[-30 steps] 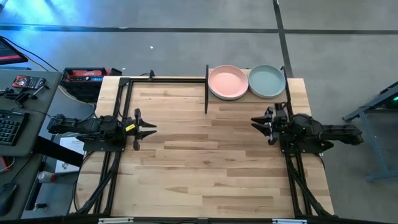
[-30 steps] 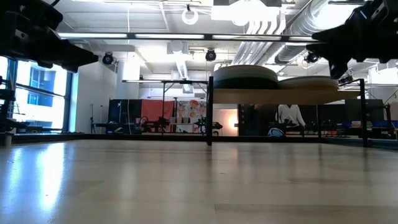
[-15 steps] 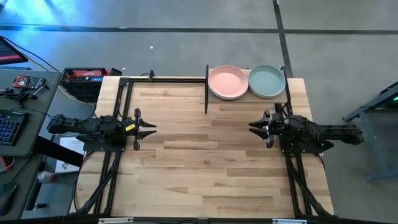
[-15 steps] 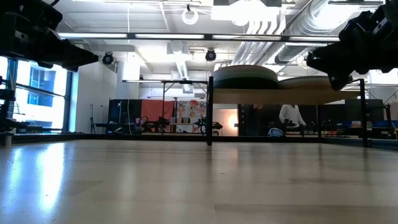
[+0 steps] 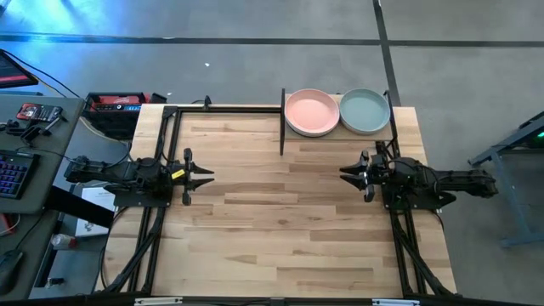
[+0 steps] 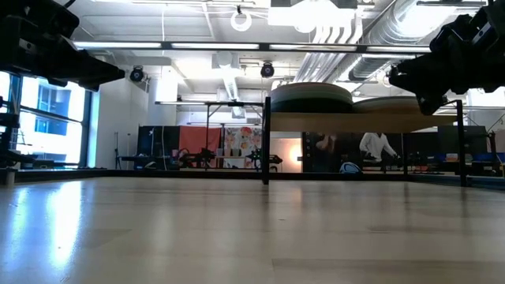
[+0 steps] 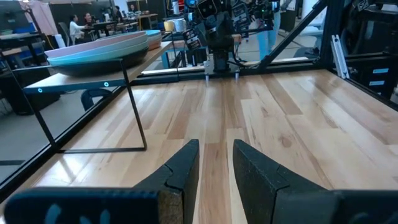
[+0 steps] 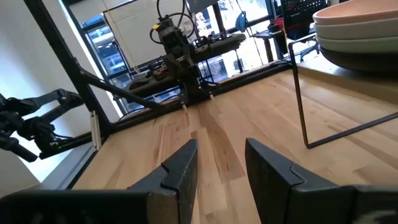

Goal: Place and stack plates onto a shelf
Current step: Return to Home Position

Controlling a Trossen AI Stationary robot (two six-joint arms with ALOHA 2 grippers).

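Observation:
Two stacks of plates stand side by side on the small shelf (image 5: pixel 338 134) at the table's far right: one with a salmon pink plate (image 5: pixel 311 111) on top, one with a dusty blue plate (image 5: pixel 365 111) on top. The low view shows the stacks (image 6: pixel 310 96) resting on the shelf board (image 6: pixel 347 122). My left gripper (image 5: pixel 202 176) hovers open over the table's left side, pointing right. My right gripper (image 5: pixel 347 174) hovers open just near of the shelf, pointing left. In the wrist views, the fingers of the left gripper (image 7: pixel 216 163) and the right gripper (image 8: pixel 221 163) stand apart over bare wood.
Black frame rails (image 5: pixel 174 109) run along the left and far edges of the butcher-block table (image 5: pixel 280 229). The shelf's thin black posts (image 5: pixel 282 121) stand on the tabletop. A desk with a keyboard (image 5: pixel 10 170) sits beyond the left edge. People stand in the room behind (image 6: pixel 377 147).
My right gripper has moved a little toward the table's near edge, away from the shelf, and dropped slightly; it then held still. Its fingers stay apart. The plates and my left arm have not moved.

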